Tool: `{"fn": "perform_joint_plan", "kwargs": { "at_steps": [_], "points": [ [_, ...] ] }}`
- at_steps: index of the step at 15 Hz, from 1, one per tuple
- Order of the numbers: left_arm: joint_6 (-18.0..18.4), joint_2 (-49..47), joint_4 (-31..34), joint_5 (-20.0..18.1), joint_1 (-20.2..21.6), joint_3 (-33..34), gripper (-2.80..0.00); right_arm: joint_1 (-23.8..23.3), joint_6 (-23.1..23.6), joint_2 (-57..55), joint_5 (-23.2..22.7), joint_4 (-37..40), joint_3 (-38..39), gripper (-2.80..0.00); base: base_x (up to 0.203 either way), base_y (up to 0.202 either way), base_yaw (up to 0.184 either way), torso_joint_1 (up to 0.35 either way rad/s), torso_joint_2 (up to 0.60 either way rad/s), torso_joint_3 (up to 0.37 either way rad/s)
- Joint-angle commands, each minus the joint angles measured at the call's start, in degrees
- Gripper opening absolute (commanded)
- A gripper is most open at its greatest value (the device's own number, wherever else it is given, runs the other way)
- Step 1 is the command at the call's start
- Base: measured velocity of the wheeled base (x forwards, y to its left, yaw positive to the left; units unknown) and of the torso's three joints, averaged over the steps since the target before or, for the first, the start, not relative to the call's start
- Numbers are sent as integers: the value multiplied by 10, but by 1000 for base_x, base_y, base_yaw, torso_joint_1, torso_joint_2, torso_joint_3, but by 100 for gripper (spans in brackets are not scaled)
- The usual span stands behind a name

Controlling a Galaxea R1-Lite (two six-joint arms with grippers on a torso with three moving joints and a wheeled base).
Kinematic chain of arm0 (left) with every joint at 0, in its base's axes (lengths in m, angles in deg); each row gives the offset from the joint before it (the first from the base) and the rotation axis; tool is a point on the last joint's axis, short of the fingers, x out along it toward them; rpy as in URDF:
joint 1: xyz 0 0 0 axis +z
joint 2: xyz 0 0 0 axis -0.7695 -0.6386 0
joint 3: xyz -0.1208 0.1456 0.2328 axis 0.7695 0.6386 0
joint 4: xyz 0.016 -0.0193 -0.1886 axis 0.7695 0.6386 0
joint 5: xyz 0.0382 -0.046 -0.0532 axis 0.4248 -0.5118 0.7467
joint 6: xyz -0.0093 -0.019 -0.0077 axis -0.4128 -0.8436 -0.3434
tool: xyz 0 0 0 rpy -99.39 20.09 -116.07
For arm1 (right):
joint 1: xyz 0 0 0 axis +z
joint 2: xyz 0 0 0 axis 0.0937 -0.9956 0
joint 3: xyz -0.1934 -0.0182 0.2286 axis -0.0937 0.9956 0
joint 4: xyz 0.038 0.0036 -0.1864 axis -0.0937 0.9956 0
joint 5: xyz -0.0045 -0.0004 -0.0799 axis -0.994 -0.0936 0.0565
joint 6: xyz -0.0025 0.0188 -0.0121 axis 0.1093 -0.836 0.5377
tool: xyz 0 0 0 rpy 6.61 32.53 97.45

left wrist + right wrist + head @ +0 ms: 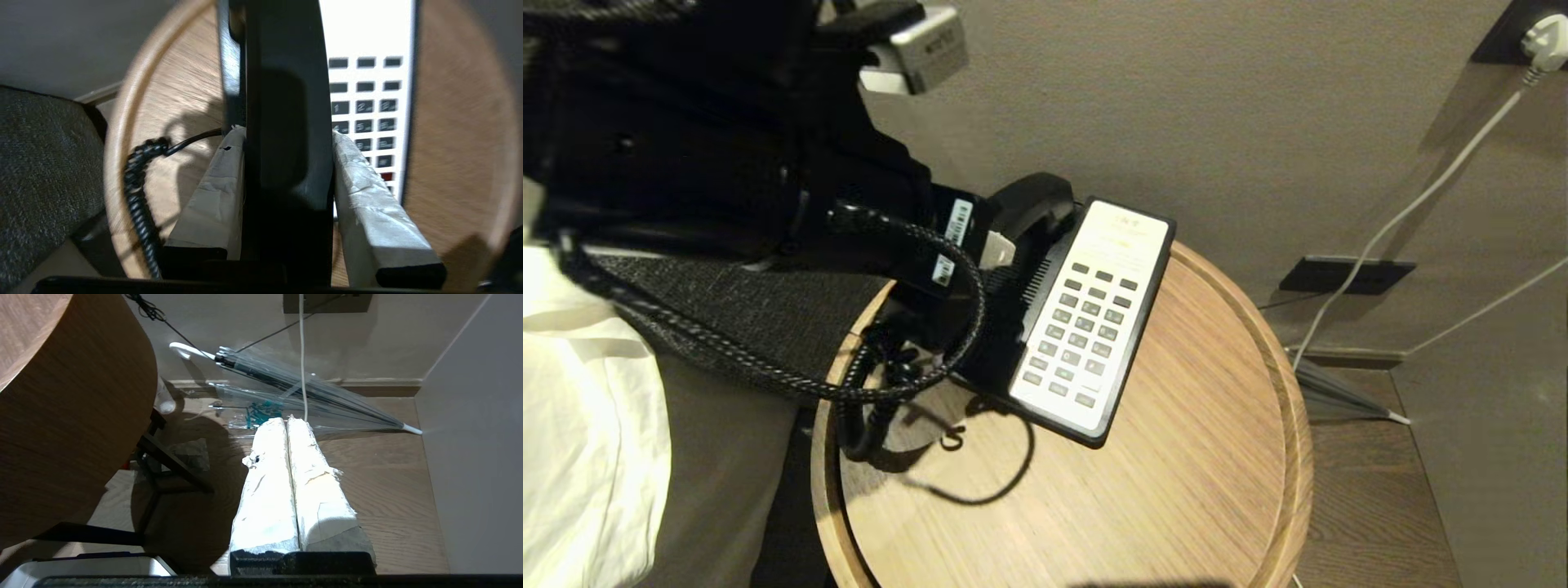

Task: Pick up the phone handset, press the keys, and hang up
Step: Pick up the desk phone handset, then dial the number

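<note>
The glossy black phone handset [1031,202] runs along the left side of the phone base [1129,353], whose white face carries the grey keys [1082,327]. My left gripper [1006,245] reaches in from the left and is shut on the handset's middle. In the left wrist view the handset [286,102] fills the gap between my taped fingers [212,196], which press its two sides. The keys [369,106] show just beyond it. The black coiled cord [876,384] loops on the table near the left rim. My right gripper [288,421] is shut on nothing, low beside the table above the floor.
The phone sits on a round wooden table [1217,490] with a raised rim, close to the wall. A bed with white linen [588,425] lies at the left. A clear folded umbrella [306,388] and white cables [1405,216] lie by the wall at the right.
</note>
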Motion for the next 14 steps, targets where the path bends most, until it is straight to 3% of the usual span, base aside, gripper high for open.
{"fn": "perform_joint_plan", "kwargs": {
  "at_steps": [1, 4, 8, 10, 12, 14],
  "points": [
    [-33, 76, -2, 3, -3, 0, -280, 0, 0, 0, 0, 0, 10, -280, 0, 0, 0, 0, 0, 0],
    [-155, 167, -3, -11, -3, 12, -280, 0, 0, 0, 0, 0, 10, -280, 0, 0, 0, 0, 0, 0],
    [-315, 318, -4, -79, -3, 24, -280, 0, 0, 0, 0, 0, 10, -280, 0, 0, 0, 0, 0, 0],
    [-360, 403, -4, -97, -3, 72, -280, 0, 0, 0, 0, 0, 10, -280, 0, 0, 0, 0, 0, 0],
    [-382, 483, -6, -102, -2, 133, -280, 0, 6, 0, -2, -1, 10, -280, 0, 0, 0, 0, 0, 0],
    [-422, 533, -46, -116, -1, 160, -280, 0, 5, 0, -2, -1, 10, -280, 0, 0, 0, 0, 0, 0]
  ]
}}
